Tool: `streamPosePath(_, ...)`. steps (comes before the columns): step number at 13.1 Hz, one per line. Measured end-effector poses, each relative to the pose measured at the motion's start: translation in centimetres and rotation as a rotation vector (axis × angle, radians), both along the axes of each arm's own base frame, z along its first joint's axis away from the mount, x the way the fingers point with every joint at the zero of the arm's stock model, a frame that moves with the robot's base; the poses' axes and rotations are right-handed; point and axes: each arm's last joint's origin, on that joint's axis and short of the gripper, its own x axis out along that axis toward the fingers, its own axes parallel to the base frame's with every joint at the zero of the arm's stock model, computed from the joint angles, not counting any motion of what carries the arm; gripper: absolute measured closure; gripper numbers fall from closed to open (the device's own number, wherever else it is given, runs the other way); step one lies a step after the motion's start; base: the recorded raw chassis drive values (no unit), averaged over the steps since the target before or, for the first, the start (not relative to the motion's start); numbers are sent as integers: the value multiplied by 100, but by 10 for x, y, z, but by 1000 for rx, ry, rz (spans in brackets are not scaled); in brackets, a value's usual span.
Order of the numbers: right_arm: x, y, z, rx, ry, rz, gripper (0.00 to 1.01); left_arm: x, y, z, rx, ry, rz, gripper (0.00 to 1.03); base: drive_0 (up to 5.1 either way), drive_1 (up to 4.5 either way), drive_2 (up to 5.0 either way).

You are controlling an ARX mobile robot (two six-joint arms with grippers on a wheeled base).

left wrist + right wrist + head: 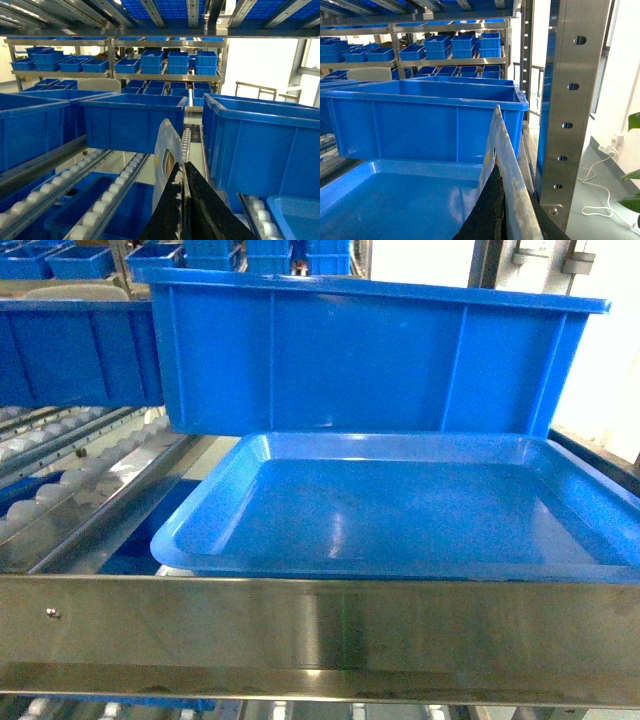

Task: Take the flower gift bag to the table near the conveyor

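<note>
The flower gift bag shows only as a thin pale grey-white panel seen edge-on. In the left wrist view the bag [165, 142] has a cut-out handle hole and a small yellow spot, and my left gripper [181, 165] is shut on its edge. In the right wrist view another pale edge of the bag [501, 135] rises between the black fingers of my right gripper [500, 172], which is shut on it. The conveyor [70, 475] is steel racking with lanes of white rollers [100, 210]. Neither gripper appears in the head view. The table is out of view.
A shallow blue tray [400, 505] lies just behind a shiny steel rail [320, 625], with a deep blue bin [360, 360] behind it. More blue bins [132, 122] stand on the lanes. A steel upright [572, 100] stands close on the right, with a white cable [590, 175] on the floor.
</note>
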Motion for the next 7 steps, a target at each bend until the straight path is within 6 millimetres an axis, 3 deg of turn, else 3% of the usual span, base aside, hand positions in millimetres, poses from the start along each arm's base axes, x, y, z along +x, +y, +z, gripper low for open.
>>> streamPosePath(3,0,0,0,1,0,-8,99,0,-1,0,14,-1,-6,101,-496,243,243)
streamPosePath(7,0,0,0,1,0,-7,99,0,-1,1,15,-3,-2,101,-463,131,377)
